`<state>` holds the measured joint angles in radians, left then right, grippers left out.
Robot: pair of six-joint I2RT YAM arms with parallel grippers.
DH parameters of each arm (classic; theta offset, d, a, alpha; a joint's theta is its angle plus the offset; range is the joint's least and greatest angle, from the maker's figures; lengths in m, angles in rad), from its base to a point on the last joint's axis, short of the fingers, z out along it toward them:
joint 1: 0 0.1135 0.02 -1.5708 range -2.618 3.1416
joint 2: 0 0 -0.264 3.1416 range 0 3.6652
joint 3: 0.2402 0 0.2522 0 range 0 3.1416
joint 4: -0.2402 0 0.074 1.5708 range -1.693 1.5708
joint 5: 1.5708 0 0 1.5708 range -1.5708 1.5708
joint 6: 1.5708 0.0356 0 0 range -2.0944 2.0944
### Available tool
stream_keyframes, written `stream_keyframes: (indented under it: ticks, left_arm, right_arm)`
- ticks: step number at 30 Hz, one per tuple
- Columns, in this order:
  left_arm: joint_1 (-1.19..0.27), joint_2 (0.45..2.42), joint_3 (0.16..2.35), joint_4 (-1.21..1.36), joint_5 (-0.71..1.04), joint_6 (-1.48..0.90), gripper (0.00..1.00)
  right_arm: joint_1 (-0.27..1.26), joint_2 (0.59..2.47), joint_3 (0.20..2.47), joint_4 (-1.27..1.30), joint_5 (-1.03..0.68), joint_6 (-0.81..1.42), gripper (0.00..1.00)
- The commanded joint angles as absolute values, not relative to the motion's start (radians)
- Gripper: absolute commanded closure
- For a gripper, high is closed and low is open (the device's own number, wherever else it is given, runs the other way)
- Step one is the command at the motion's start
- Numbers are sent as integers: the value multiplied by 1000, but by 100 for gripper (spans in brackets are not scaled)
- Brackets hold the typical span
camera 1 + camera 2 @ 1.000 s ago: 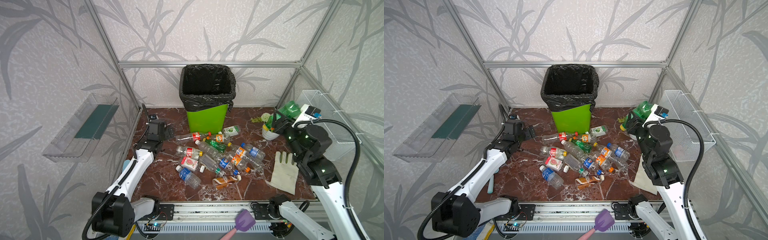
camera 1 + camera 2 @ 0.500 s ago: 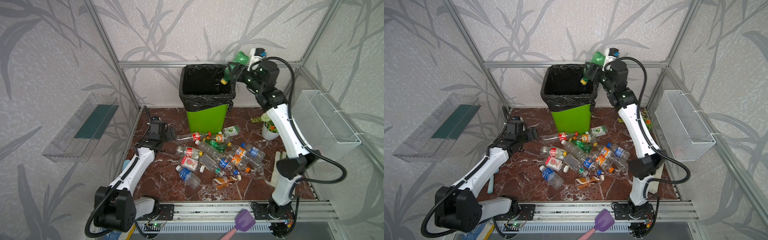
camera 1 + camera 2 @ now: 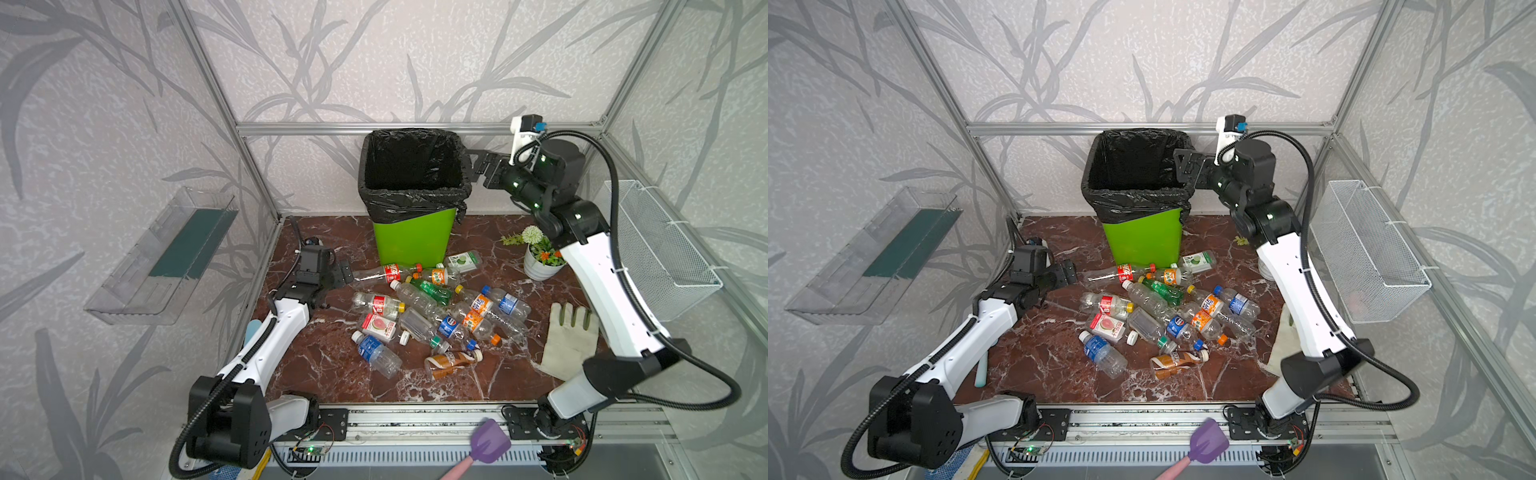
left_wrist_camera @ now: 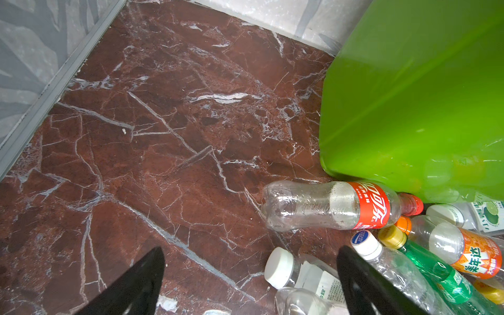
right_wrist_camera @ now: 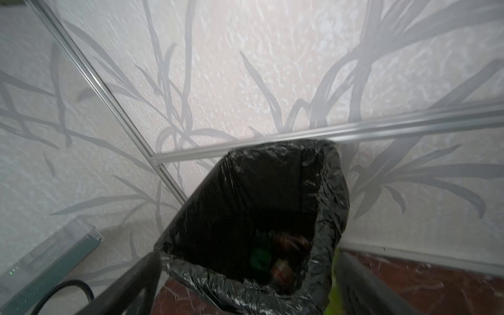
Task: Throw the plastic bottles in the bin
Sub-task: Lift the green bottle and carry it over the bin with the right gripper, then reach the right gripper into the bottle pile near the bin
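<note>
Right gripper [image 3: 477, 168]: jaws were spread wide with nothing between them. It was poised at the 3 o'clock side of the bin's rim, high enough that anything let go there would fall inside.
Left gripper [image 3: 340, 270]: also wide and empty. It was held low over the marble floor [image 3: 324, 357] at 9 o'clock of the pile, jaws turned toward the nearest bottle; judged a set-up for a pick.
Cola bottle [image 4: 327, 206]: lay on its side just ahead of the left jaws, red cap close by the bin's foot. Its clear, free end faced the gripper and was probably the easiest hold.
Plastic bottles [image 3: 432, 311]: lay heaped mid-floor at 6 o'clock of the bin. Many touched or crossed, so the outer ones looked best taken first.
Bin [image 3: 411, 245]: stood at 12 o'clock by the back wall, black bag over its rim. A green shape [image 5: 257, 259] and something reddish lay at the bottom, too blurred to name.
Glove [image 3: 569, 340], potted plant [image 3: 538, 266]: at 3 and 2 o'clock of the pile, apart from it.
</note>
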<state>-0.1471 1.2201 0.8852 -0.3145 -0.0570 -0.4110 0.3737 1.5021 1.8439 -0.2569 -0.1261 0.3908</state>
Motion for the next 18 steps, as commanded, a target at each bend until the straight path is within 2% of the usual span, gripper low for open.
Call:
stream_keyframes:
  ticks: [1, 7, 10, 14, 18]
  left_arm:
    - [-158, 1198, 879, -318, -38, -395, 1]
    - [-211, 1176, 860, -348, -96, -371, 3]
    - [-212, 1147, 822, -348, -158, -448, 2]
    - [-200, 1118, 766, -318, -183, -526, 1]
    - [-144, 1128, 752, -337, -141, -599, 1]
  right_arm:
    - [364, 1423, 1621, 2, -137, 357, 1]
    - [334, 1281, 1302, -7, -146, 275, 1]
    - [350, 1236, 1185, -50, -171, 200, 0]
    - [475, 1232, 1115, -91, -137, 39, 1]
    - [631, 1349, 1165, -158, -139, -65, 1]
